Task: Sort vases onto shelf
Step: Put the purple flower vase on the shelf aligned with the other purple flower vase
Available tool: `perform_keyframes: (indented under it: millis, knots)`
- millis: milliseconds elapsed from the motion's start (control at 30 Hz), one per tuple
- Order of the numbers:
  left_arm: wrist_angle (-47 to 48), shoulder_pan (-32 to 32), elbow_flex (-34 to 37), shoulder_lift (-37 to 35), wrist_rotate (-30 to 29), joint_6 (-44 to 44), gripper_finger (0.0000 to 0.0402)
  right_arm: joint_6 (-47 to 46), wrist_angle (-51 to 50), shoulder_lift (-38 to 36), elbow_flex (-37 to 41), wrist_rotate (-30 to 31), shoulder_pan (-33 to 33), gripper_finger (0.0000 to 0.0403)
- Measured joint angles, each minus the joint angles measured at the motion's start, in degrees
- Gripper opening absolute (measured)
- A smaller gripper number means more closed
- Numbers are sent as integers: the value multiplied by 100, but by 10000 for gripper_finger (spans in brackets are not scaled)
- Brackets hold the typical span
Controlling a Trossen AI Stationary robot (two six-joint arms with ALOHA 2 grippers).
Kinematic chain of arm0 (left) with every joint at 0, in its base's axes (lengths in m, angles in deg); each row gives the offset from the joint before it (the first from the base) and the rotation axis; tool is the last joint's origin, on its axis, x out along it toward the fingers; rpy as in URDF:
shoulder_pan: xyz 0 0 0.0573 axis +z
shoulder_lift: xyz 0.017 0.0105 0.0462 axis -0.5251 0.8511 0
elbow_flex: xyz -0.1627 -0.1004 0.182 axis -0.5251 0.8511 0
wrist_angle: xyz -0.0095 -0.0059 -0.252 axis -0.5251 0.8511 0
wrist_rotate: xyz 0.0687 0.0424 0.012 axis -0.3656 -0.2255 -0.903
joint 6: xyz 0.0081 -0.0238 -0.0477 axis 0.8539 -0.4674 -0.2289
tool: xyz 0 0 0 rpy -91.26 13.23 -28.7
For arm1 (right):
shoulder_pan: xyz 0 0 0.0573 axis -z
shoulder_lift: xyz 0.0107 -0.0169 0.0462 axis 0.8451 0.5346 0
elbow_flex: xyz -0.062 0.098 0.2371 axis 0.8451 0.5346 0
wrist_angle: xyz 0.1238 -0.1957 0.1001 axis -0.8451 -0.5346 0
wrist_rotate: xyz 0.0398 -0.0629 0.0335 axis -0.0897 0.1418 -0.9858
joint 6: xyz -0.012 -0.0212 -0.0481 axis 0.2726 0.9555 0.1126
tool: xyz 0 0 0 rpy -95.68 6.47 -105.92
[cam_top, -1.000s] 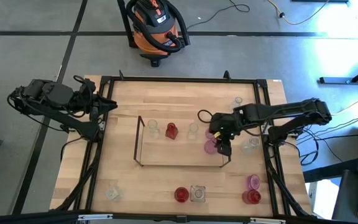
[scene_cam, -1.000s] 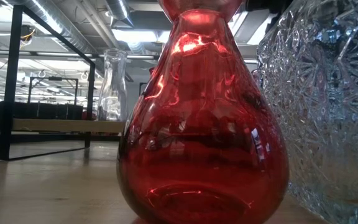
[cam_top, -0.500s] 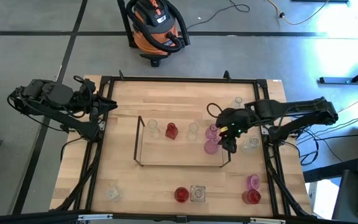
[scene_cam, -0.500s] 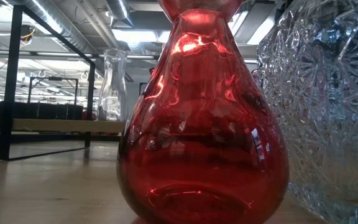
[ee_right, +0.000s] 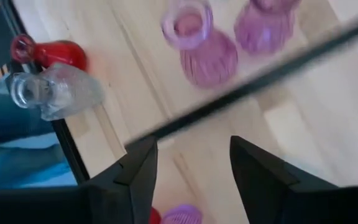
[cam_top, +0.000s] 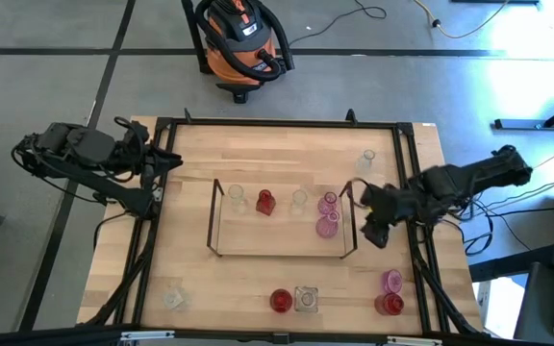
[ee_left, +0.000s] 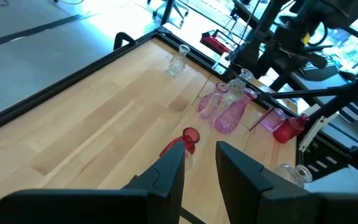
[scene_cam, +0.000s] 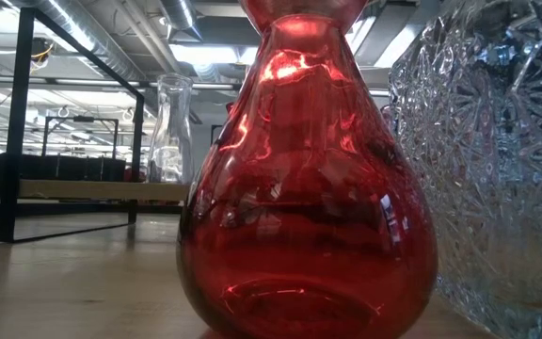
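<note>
Overhead layout. The right gripper hangs just outside the right end frame of the wire shelf, its fingers spread and grasping nothing. Two pink vases stand inside that end, apparently touching. A red vase stands farther left on the bench. The left gripper waits at the bench's left edge, fingers released.

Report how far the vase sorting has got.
Done: five vases stand on the shelf. In hand: nothing; the right end effector hangs open beside it, and the left end effector waits. Left: five front vases and one clear vase at the back and another just right of the shelf.
</note>
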Motion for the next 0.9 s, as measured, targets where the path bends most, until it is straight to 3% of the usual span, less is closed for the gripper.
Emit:
perform_keyframes:
  millis: [167,367,567,733,900]
  knots:
    - [1,1,0,58,-45,66,85,-1978,-24,-374,705,415,-1051,186]
    - [0,1,0,129,-54,109,85,-4144,-22,-539,1107,495,-2108,186]
    - [-1,1,0,148,-53,79,85,-6308,208,-484,1431,-140,-2699,186]
    - [-3,3,0,152,-53,61,85,-7443,988,-485,1757,-263,-2992,186]
    - [-3,3,0,190,-47,59,85,-7650,1387,-317,1895,-657,-3031,186]
